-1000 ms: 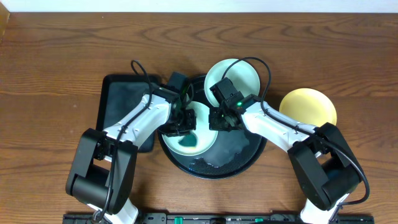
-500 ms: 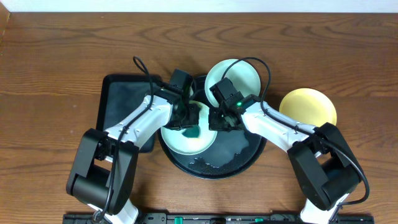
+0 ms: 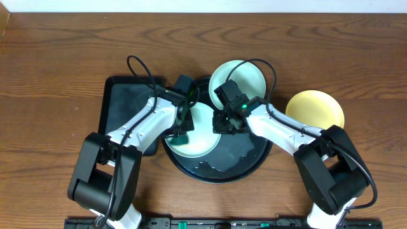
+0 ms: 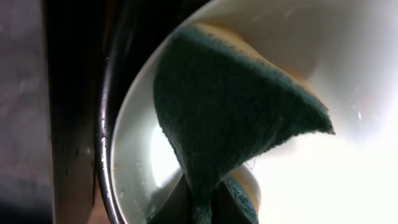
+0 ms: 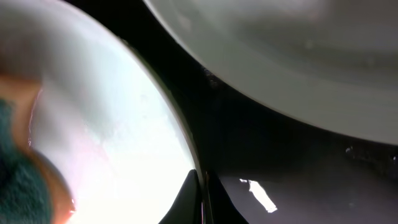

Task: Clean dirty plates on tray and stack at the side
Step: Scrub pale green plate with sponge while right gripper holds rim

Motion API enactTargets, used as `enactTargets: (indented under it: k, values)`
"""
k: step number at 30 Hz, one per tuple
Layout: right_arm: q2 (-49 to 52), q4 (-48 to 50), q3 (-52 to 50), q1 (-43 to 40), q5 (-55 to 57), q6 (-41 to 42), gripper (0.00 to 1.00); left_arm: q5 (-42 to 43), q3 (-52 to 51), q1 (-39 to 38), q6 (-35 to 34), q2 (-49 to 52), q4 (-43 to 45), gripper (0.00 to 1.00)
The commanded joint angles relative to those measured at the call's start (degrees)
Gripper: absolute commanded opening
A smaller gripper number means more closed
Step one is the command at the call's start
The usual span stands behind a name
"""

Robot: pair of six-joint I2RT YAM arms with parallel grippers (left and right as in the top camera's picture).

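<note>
A light mint plate (image 3: 201,137) lies in the round black tray (image 3: 245,159). My left gripper (image 3: 180,132) is shut on a dark green sponge (image 4: 230,106), which presses on the plate's left part (image 4: 348,62). My right gripper (image 3: 220,124) is shut on that plate's right rim; in the right wrist view the rim (image 5: 189,155) runs down between the fingers of the gripper (image 5: 202,190). A second mint plate (image 3: 240,79) rests at the tray's back edge. The pale yellow plate (image 3: 315,109) sits on the wood tabletop to the right.
A rectangular black tray (image 3: 124,108) lies left of the round tray, under my left arm. Water glistens on the round tray's front floor (image 3: 216,168). Arm cables arc above both wrists.
The left gripper has swept the sponge from the plate's lower middle up and over to its left edge. The right gripper and the plate have stayed in place.
</note>
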Motion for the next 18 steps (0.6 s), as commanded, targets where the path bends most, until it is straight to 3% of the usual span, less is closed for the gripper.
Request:
enactTargets:
  k: [1,8,14,18]
  values:
    - [0.92,-0.44,0.48,-0.57,1.90,0.63,0.01,6.29,-0.68,0.39,-0.66,0.09,-3.37,0.07]
    - [0.92,-0.44,0.48,-0.57,1.88,0.61,0.01,20.98,-0.68,0.35,4.00,0.09,-2.56,0.08]
    - [0.92,-0.22,0.48,-0.57,1.68,0.59,0.01,20.35,-0.68,0.37,4.00,0.09,7.15,0.08]
    - [0.92,-0.26,0.48,-0.57,1.68,0.57,0.01,13.42,-0.68,0.37,3.98,0.09,14.51,0.07]
